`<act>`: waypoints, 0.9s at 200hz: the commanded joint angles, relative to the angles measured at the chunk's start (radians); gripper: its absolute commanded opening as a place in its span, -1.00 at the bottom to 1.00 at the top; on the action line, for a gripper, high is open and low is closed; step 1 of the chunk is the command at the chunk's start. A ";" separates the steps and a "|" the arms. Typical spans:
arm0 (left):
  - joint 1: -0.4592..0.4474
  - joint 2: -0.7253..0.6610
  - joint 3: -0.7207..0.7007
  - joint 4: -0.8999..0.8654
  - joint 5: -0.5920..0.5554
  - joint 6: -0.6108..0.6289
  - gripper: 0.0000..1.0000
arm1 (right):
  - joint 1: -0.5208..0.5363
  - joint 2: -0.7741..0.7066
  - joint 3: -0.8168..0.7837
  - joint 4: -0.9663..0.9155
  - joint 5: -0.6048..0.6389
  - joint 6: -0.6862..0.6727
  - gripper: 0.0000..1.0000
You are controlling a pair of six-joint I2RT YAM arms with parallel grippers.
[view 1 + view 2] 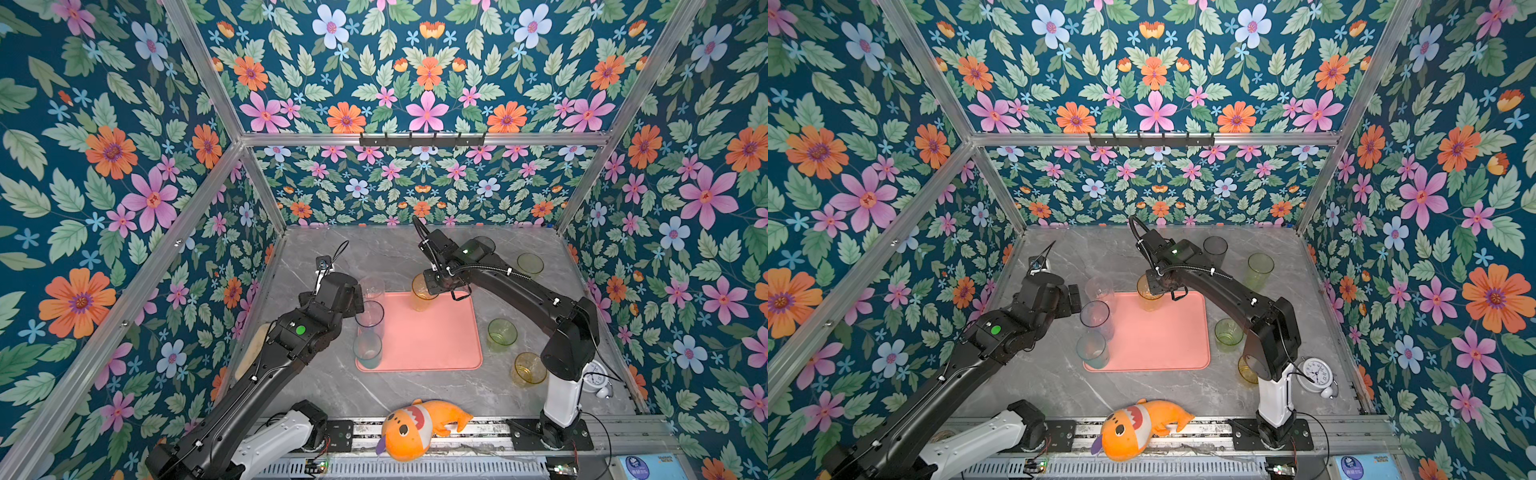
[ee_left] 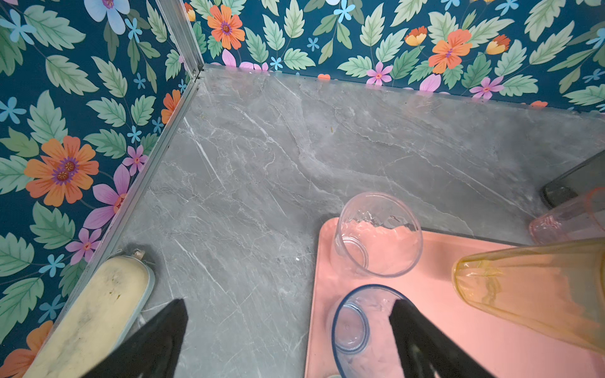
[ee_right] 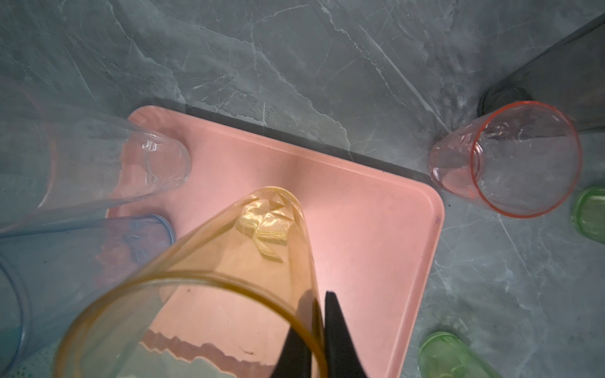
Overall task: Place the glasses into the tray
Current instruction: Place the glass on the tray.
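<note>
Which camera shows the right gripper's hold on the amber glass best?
The right wrist view: the right gripper pinches the amber glass wall at the rim, one finger inside, one outside. In both top views the right arm hides that contact. The left wrist view shows only the glass's body, no gripper.

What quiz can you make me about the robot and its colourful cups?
1. True or false: the left pincer is shut tight.
2. Fill in the blank: the right pincer grips the ____ glass.
3. Where does the pink glass stand? A: on the tray. B: on the table beside the tray. C: inside another glass.
Key: 1 false, it is wide open. 2 amber; the amber glass is pinched by its wall. 3 B.
</note>
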 commanded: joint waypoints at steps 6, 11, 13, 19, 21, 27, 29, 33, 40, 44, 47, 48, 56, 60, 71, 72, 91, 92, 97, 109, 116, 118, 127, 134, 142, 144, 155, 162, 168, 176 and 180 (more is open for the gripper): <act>0.000 -0.006 -0.007 0.005 -0.014 0.005 0.99 | 0.002 0.016 -0.001 0.034 0.004 0.011 -1.00; 0.000 -0.007 -0.008 0.003 -0.015 0.003 0.99 | 0.001 0.021 0.000 0.036 0.003 0.011 -1.00; 0.000 -0.007 -0.008 0.002 -0.015 0.004 0.99 | 0.001 0.022 -0.001 0.038 0.004 0.011 -1.00; 0.000 -0.007 -0.009 0.001 -0.015 0.002 0.99 | 0.002 0.024 -0.002 0.040 0.004 0.011 -1.00; 0.000 -0.008 -0.010 0.001 -0.015 0.001 0.99 | 0.003 0.028 -0.002 0.041 0.004 0.011 -1.00; 0.000 -0.008 -0.011 -0.002 -0.015 -0.001 0.99 | 0.002 0.029 -0.003 0.047 0.003 0.013 -1.00; 0.000 -0.008 -0.011 -0.002 -0.015 -0.002 0.99 | 0.003 0.030 -0.003 0.048 0.002 0.012 -1.00; 0.000 -0.008 -0.010 -0.004 -0.015 -0.003 0.99 | 0.003 0.034 -0.002 0.050 0.001 0.013 -1.00; 0.000 -0.008 -0.011 -0.006 -0.016 -0.004 0.99 | 0.002 0.039 -0.002 0.053 0.001 0.013 -1.00; 0.000 -0.010 -0.011 -0.008 -0.016 -0.005 0.99 | 0.004 0.042 -0.002 0.053 0.001 0.013 -1.00; 0.000 -0.010 -0.011 -0.008 -0.016 -0.007 0.99 | 0.003 0.044 -0.001 0.053 0.000 0.013 -0.99; 0.000 -0.010 -0.012 -0.009 -0.016 -0.007 0.99 | 0.003 0.046 -0.001 0.053 -0.001 0.013 -1.00; 0.000 -0.013 -0.013 -0.007 -0.017 -0.006 0.99 | 0.003 0.053 0.004 0.053 -0.001 0.013 -1.00; 0.000 -0.014 -0.013 -0.009 -0.018 -0.007 0.99 | 0.003 0.057 0.005 0.051 -0.002 0.012 -1.00; 0.000 -0.018 -0.015 -0.010 -0.018 -0.007 0.99 | 0.003 0.067 0.013 0.047 0.000 0.013 -1.00; 0.000 -0.018 -0.015 -0.009 -0.018 -0.007 0.99 | 0.003 0.069 0.013 0.046 0.000 0.013 -1.00; 0.000 -0.020 -0.017 -0.010 -0.019 -0.006 0.99 | 0.004 0.080 0.020 0.043 0.007 0.013 -1.00; 0.000 -0.020 -0.017 -0.008 -0.020 -0.006 0.99 | 0.004 0.081 0.021 0.043 0.007 0.013 -1.00; 0.000 -0.020 -0.018 -0.008 -0.019 -0.007 0.99 | 0.004 0.084 0.022 0.040 0.009 0.013 -1.00; 0.000 -0.019 -0.020 -0.006 -0.018 -0.007 0.99 | 0.003 0.087 0.023 0.042 0.010 0.012 -1.00; 0.000 -0.017 -0.019 -0.004 -0.018 -0.008 0.99 | 0.004 0.090 0.025 0.042 0.010 0.013 -1.00; 0.000 -0.017 -0.021 -0.003 -0.017 -0.007 0.99 | 0.004 0.092 0.025 0.043 0.010 0.013 -1.00; 0.000 -0.014 -0.021 0.000 -0.016 -0.007 0.99 | 0.003 0.094 0.027 0.044 0.010 0.009 -1.00; 0.000 -0.012 -0.022 0.003 -0.014 -0.007 0.99 | 0.004 0.099 0.029 0.042 0.012 0.008 -1.00; 0.000 -0.009 -0.021 0.004 -0.013 -0.006 0.99 | 0.003 0.103 0.033 0.039 0.013 0.008 -1.00; 0.000 -0.007 -0.021 0.004 -0.012 -0.006 0.99 | 0.003 0.104 0.034 0.038 0.013 0.008 -1.00; 0.000 -0.004 -0.021 0.005 -0.012 -0.006 0.98 | 0.004 0.113 0.040 0.029 0.020 0.010 -1.00; 0.000 -0.002 -0.021 0.004 -0.013 -0.005 0.98 | 0.003 0.117 0.046 0.024 0.025 0.011 -1.00; 0.000 -0.001 -0.021 0.004 -0.014 -0.005 0.98 | 0.003 0.120 0.047 0.023 0.027 0.011 -1.00; 0.000 0.000 -0.022 0.005 -0.016 -0.004 0.98 | 0.003 0.121 0.049 0.022 0.031 0.011 -1.00; 0.000 0.000 -0.021 0.002 -0.016 -0.004 0.98 | 0.004 0.121 0.048 0.021 0.033 0.011 -1.00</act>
